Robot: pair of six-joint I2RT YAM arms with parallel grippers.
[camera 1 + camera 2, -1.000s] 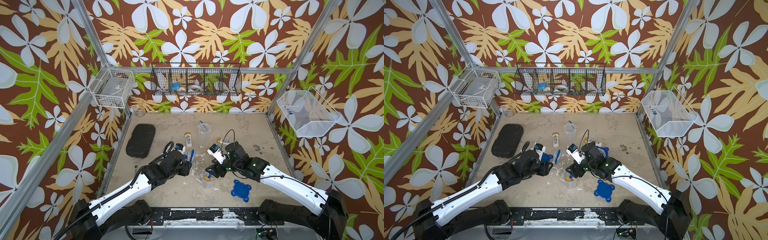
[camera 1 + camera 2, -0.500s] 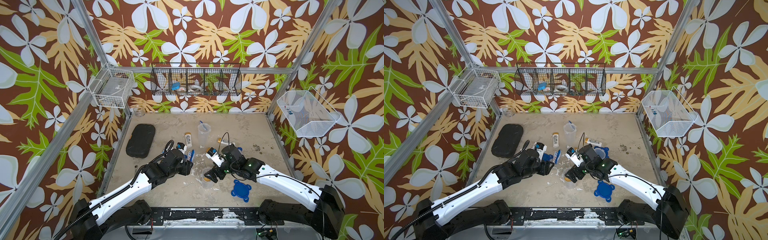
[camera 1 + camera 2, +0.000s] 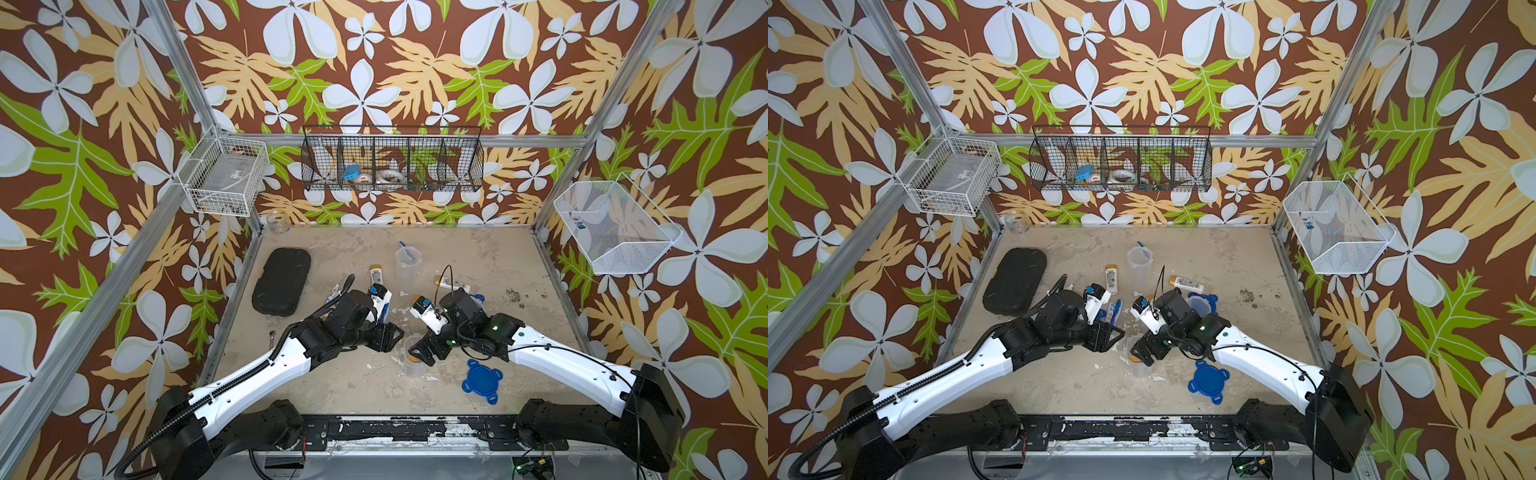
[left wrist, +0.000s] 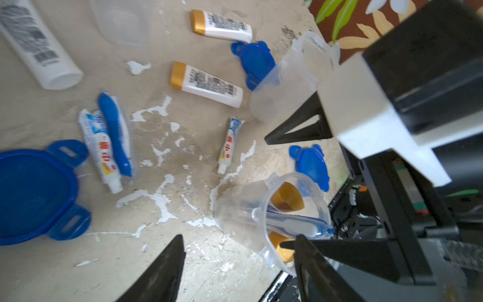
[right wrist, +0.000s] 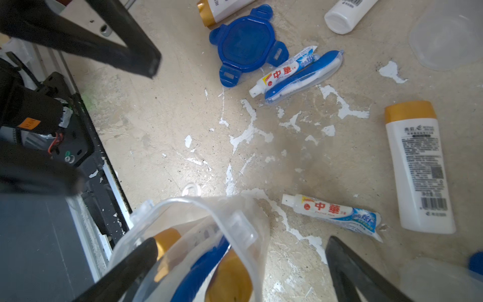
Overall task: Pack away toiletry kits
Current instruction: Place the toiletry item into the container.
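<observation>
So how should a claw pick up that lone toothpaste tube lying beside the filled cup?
Grip the toothpaste tube across its plump middle, coming straight down from above. It lies flat on the table, long and narrow, so the jaws should close on its two long sides, which look free of the cup and bottle. The crimped tail is probably too flat.

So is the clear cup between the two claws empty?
No: the clear plastic cup holds gold-capped bottles and a blue toothbrush.
</observation>
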